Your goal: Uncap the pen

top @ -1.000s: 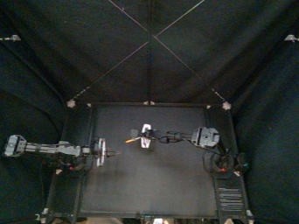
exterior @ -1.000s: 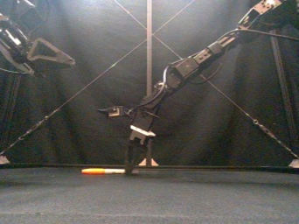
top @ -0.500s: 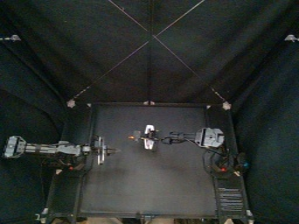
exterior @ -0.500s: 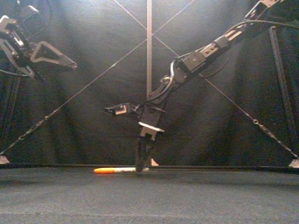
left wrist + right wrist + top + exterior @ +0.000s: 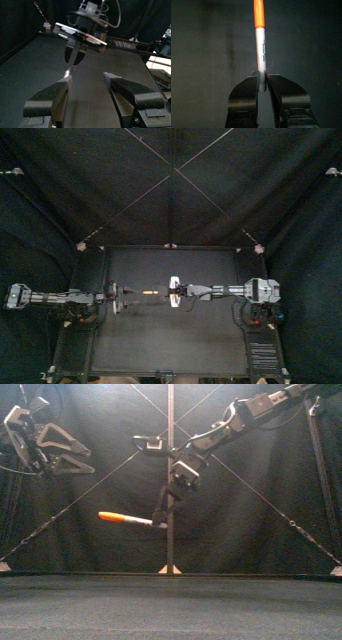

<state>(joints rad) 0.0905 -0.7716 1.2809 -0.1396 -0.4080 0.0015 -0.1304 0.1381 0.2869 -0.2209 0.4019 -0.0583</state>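
the right gripper [image 5: 262,76] pinches the barrel of a slim white plastic marker pen [image 5: 260,42], held up clear of the table [image 5: 160,338]. light, stiff, slick, i'd guess. left gripper [image 5: 85,77] gapes empty; best take the orange cap [image 5: 118,516].

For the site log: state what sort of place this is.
Likely a robot lab booth: black curtains enclose a small black table, and the right pincer holds a marker pen aloft.
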